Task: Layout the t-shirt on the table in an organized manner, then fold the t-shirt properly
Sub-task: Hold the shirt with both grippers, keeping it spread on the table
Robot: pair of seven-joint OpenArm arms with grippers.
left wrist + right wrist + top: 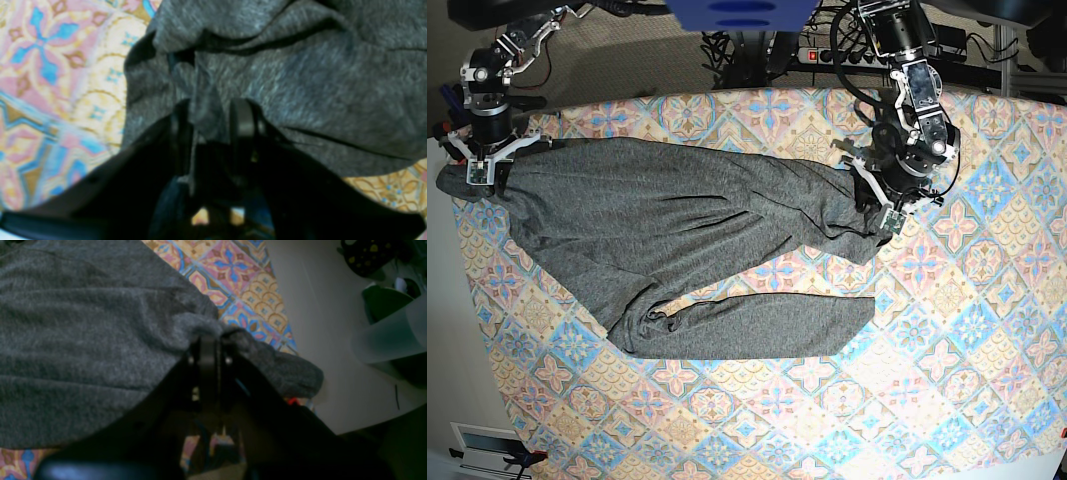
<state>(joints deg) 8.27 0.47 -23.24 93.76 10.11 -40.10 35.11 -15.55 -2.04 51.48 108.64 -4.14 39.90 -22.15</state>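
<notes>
The dark-grey t-shirt [677, 230] lies stretched across the far half of the table [927, 380], with one part trailing toward the front. My right gripper [475, 175] is at the table's left edge. In the right wrist view it [209, 338] is shut on a bunched edge of the t-shirt [83, 340]. My left gripper [877, 215] sits at the shirt's other end. In the left wrist view its jaws [210, 106] stand apart, open, with a ridge of the t-shirt [300, 83] rising between the fingers [242, 123].
The patterned cloth [50, 66] ends just beyond my right gripper, where the pale floor [317, 323] and a frosted container [390, 333] show. Cables and a power strip [827, 55] lie behind the table's far edge. Bare cloth [807, 420] covers the front and right.
</notes>
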